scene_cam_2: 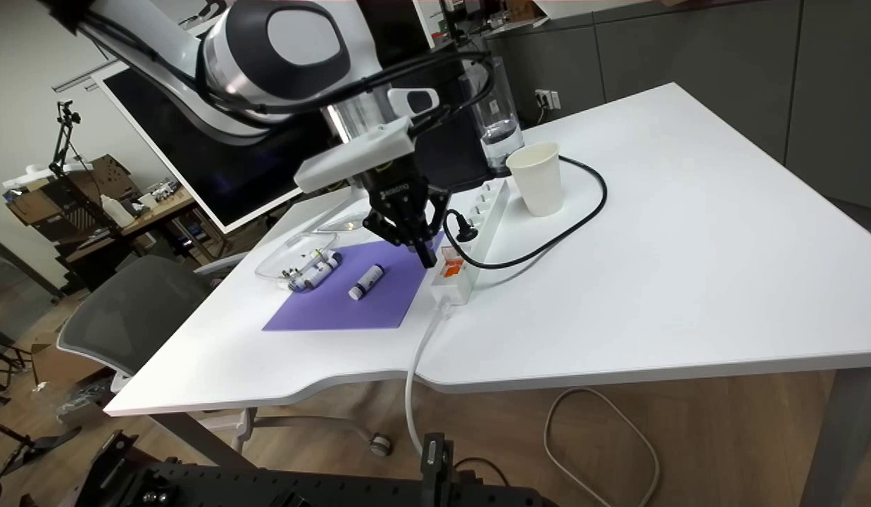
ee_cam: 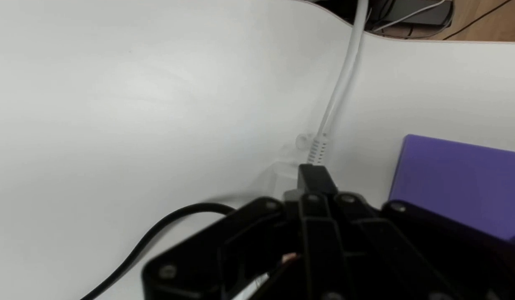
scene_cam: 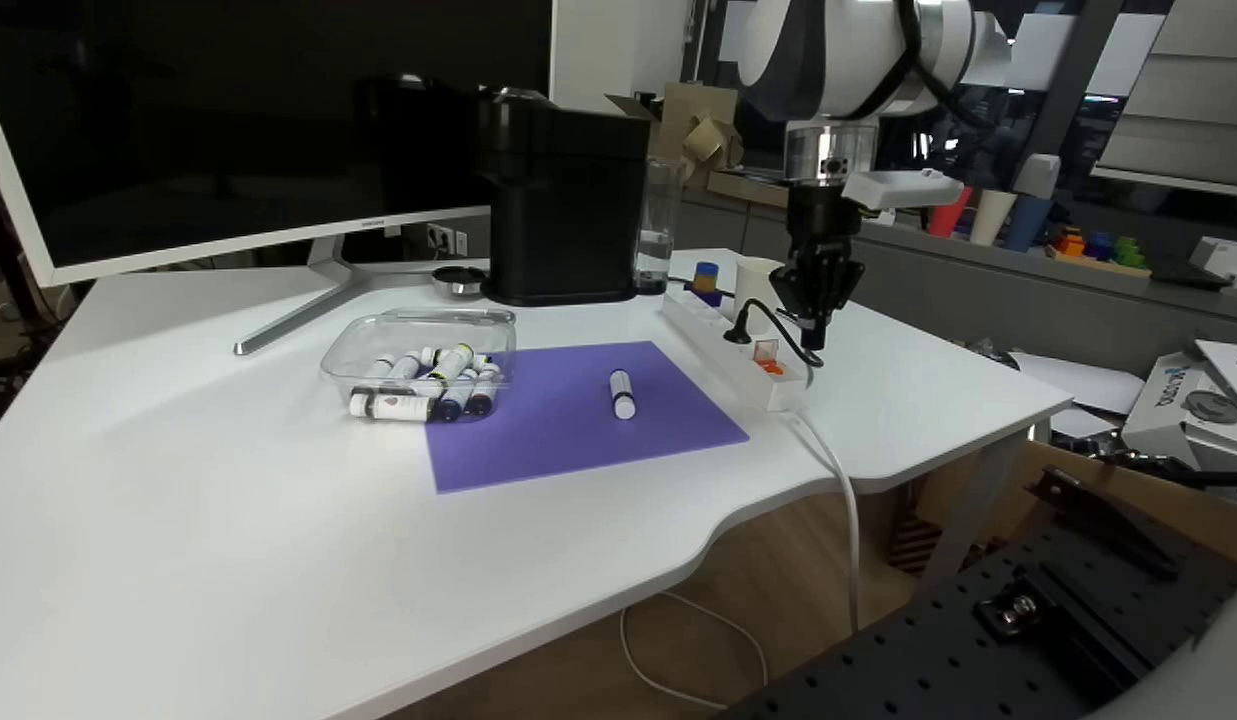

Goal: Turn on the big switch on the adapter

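Observation:
The adapter is a white power strip with several sockets, lying on the white table in both exterior views (scene_cam: pixel 740 377) (scene_cam_2: pixel 489 232). Near its cable end is the big orange switch (scene_cam: pixel 771 368) (scene_cam_2: pixel 453 270), with a clear reddish flap (scene_cam: pixel 766 350) standing up beside it. A black plug (scene_cam: pixel 738 332) sits in the strip. My gripper (scene_cam: pixel 813 338) (scene_cam_2: pixel 426 255) points down, fingertips together, holding nothing visible. It hovers near the switch end, apart from the strip. In the wrist view my gripper (ee_cam: pixel 317 179) hides most of the strip; only its end (ee_cam: pixel 284 179) and a reddish bit show.
A purple mat (scene_cam: pixel 578 440) with a white marker-like tube (scene_cam: pixel 622 394) lies beside the strip. A clear box (scene_cam: pixel 418 345) holds several tubes. A paper cup (scene_cam_2: pixel 537 178), the black plug's cable (scene_cam_2: pixel 576 229), a black machine (scene_cam: pixel 568 200) and a monitor stand nearby. A white cable (scene_cam: pixel 840 480) hangs off the edge.

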Robot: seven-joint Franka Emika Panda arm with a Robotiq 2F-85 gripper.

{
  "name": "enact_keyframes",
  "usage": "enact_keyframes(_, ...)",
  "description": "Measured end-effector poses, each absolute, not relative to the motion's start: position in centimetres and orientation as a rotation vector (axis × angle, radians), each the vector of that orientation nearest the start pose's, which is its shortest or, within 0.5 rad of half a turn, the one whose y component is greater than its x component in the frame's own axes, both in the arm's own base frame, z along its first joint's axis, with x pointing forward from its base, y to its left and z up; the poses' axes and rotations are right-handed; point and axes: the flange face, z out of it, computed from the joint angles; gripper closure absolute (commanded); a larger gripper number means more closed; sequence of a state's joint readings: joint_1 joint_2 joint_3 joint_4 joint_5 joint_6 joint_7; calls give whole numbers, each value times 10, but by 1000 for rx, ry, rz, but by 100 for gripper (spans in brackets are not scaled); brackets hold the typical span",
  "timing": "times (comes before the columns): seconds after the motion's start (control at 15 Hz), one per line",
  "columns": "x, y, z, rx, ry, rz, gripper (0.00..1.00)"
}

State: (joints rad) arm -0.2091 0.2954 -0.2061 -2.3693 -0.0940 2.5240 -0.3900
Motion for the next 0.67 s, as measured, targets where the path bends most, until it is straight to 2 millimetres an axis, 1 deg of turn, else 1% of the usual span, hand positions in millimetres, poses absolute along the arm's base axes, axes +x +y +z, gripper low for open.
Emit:
enact_keyframes(0.27, 463, -203, 177, -3189, -109, 248, 100)
enact_keyframes(0.67, 482, -203, 162, -3184, -107, 225, 100)
